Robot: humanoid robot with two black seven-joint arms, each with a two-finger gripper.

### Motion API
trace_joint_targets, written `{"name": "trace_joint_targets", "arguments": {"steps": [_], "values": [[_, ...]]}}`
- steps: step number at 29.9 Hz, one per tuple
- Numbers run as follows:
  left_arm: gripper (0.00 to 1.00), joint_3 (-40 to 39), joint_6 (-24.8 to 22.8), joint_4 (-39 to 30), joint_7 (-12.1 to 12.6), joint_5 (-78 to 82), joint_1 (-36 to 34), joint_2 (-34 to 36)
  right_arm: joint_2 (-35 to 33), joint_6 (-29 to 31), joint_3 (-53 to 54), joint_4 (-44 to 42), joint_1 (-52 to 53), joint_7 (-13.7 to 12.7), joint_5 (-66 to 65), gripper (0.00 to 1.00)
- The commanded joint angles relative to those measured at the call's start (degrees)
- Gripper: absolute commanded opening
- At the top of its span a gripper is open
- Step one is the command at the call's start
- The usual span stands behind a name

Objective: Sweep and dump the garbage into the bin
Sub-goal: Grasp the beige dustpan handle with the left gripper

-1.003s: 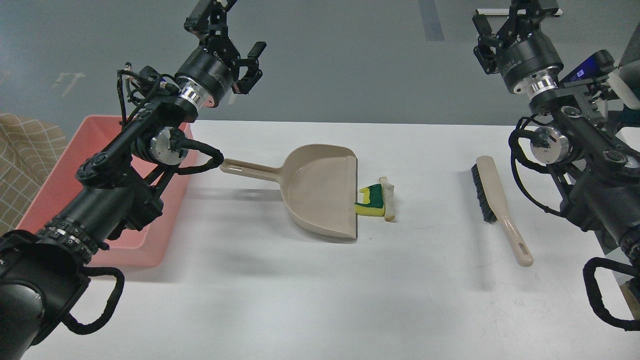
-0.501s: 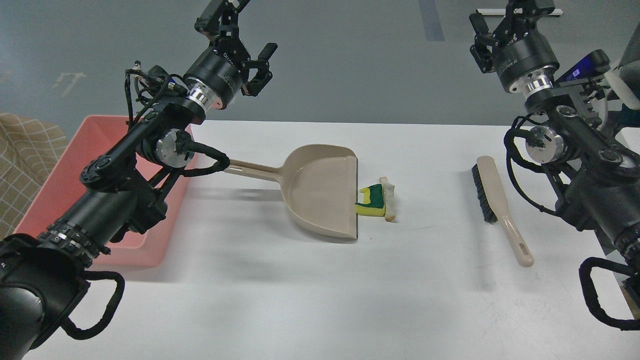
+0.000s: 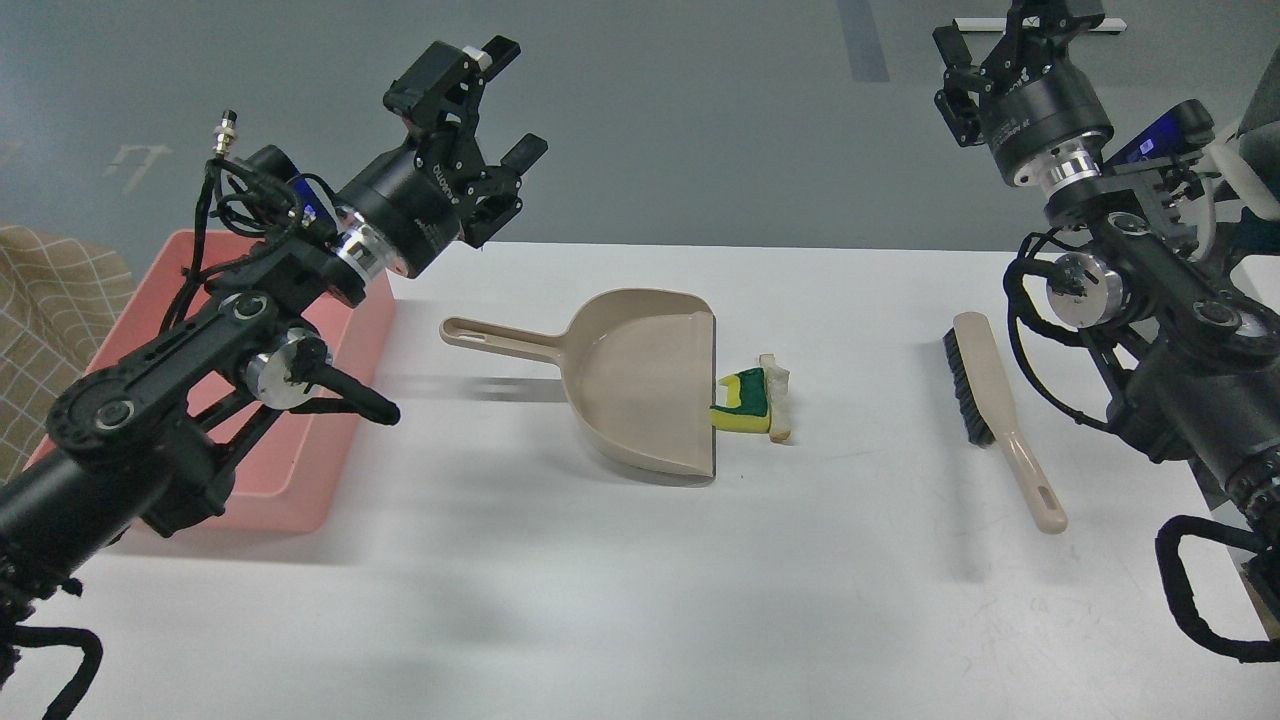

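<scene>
The garbage lies at the open lip of the beige dustpan (image 3: pixel 640 385) in mid-table: a yellow sponge piece with a green layer (image 3: pixel 742 406), touching a white bread slice with brown crust (image 3: pixel 779 396) on its right. The pink bin (image 3: pixel 290 500) stands at the table's left edge, partly hidden behind my left arm. My left gripper (image 3: pixel 492 108) is open and empty, raised above the table's far edge, behind and left of the dustpan handle (image 3: pixel 490 338). My right gripper (image 3: pixel 1005 35) is high at the top right; its fingertips are cut off by the frame edge.
A beige hand brush (image 3: pixel 985 400) with black bristles lies right of the garbage, its handle toward me. A checked cloth (image 3: pixel 50 320) shows at the far left beyond the bin. The table's far edge runs just behind the dustpan.
My left arm swung left and lowered; its elbow cleared the dustpan handle, which now shows in full. The right arm shifted only slightly. Dustpan, garbage and brush did not move.
</scene>
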Motion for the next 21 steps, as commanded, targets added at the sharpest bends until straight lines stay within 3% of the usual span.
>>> {"name": "trace_joint_targets", "arguments": {"steps": [1, 3, 8, 14, 21], "values": [[0.98, -0.1, 3.1, -5.5, 0.7, 7.1, 4.6, 3.2, 0.1, -0.1, 0.0, 0.0, -0.1, 0.0, -0.1, 1.0], [0.98, -0.1, 5.2, -8.4, 1.9, 7.8, 7.4, 4.1, 0.1, -0.1, -0.1, -0.1, -0.2, 0.0, -0.1, 1.0], [0.98, -0.1, 7.2, -11.4, 2.2, 10.3, 14.7, 3.8, 0.1, -0.1, -0.1, -0.1, -0.2, 0.0, -0.1, 1.0], [0.98, 0.1, 9.8, -8.6, 2.2, 18.1, 20.0, 2.5, 0.0, -0.1, -0.1, 0.0, -0.4, 0.0, -0.1, 1.0], [0.98, 1.1, 12.3, -4.9, 3.7, 21.3, 20.1, 0.7, 0.1, -0.1, -0.1, 0.1, -0.5, 0.0, -0.1, 1.0]]}}
